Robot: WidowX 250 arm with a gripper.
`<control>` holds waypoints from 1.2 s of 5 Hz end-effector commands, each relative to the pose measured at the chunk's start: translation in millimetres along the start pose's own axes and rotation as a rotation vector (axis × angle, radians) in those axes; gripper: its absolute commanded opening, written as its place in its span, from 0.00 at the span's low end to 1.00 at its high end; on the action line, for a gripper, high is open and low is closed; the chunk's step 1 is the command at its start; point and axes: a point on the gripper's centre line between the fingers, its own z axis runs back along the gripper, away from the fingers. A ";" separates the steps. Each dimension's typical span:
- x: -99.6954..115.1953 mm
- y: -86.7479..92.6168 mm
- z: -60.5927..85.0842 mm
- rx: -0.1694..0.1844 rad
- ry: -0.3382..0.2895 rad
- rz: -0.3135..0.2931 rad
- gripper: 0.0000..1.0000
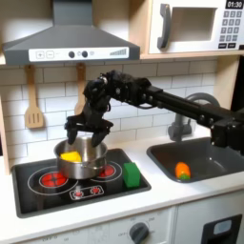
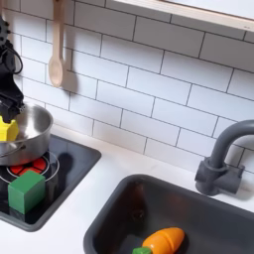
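First exterior view: my gripper hung over steel pot on stove, fingers spread wide, gripping nothing. Yellow block lay inside pot, toward first exterior view's left. Green cube stood on stove beside pot.

Second exterior view: yellow block rested in pot; carrot lay in sink.
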 end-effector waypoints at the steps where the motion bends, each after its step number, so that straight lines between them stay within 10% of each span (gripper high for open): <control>1: -2.1 -9.7 -15.2 -0.033 0.032 0.010 0.00; 6: -29.0 -10.2 -32.8 -0.070 0.143 0.051 0.00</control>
